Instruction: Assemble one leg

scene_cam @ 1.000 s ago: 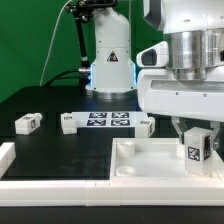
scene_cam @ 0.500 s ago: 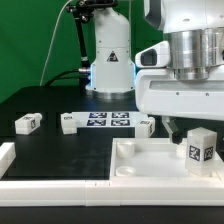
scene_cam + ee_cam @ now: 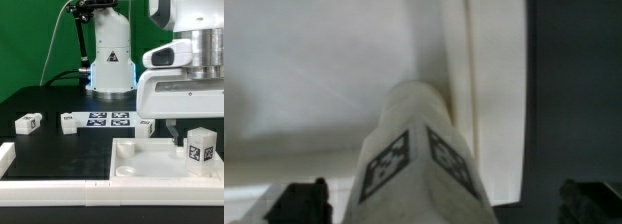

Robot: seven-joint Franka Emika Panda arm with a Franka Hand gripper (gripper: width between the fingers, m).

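A white leg (image 3: 200, 146) with a black-and-white tag stands upright in the right corner of the large white tray (image 3: 150, 162). My gripper (image 3: 197, 121) hangs just above it, open, with nothing held. In the wrist view the leg (image 3: 413, 150) rises between my two dark fingertips (image 3: 304, 202), which stand wide apart and clear of it. Three more legs lie on the black table: one at the exterior view's left (image 3: 27, 123), one at the marker board's left end (image 3: 68, 121), one at its right end (image 3: 145, 125).
The marker board (image 3: 105, 120) lies behind the tray. The robot base (image 3: 110, 60) stands at the back. A white raised border (image 3: 8, 158) runs along the front left of the table.
My gripper has let go of the leg and shifted slightly sideways. The leg stays standing in the tray corner.
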